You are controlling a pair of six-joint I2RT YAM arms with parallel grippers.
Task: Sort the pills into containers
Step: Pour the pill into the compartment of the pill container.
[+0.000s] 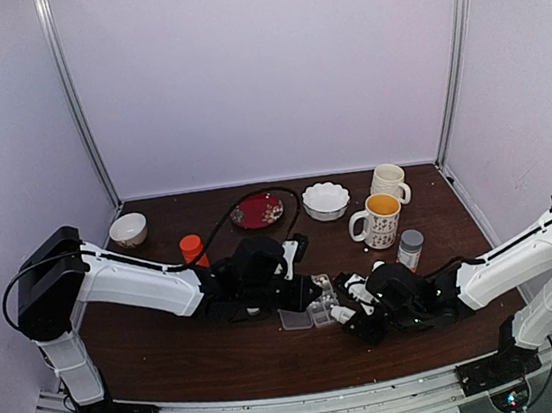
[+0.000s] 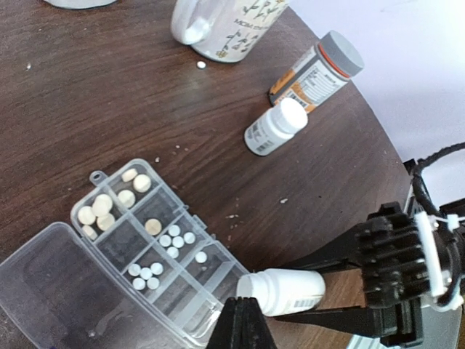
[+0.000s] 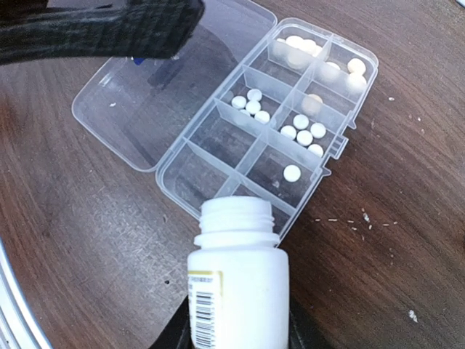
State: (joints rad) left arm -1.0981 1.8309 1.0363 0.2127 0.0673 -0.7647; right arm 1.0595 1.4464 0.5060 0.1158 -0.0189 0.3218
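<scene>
Several small round whitish pills (image 3: 253, 105) lie in cells of the clear plastic two-row pill box (image 3: 270, 125), open-lidded on the dark wooden tabletop (image 3: 407, 189). The right claw (image 2: 299, 291) pinches an uncapped white plastic bottle (image 3: 238, 283) just beside the box. The left claw (image 2: 243, 323) is pressed together, empty, above the lid.

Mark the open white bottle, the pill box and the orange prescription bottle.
open white bottle (image 3: 240, 291), right wrist view, on its body
pill box (image 3: 192, 177), right wrist view, floor of an empty cell
orange prescription bottle (image 2: 311, 77), left wrist view, on its label
</scene>
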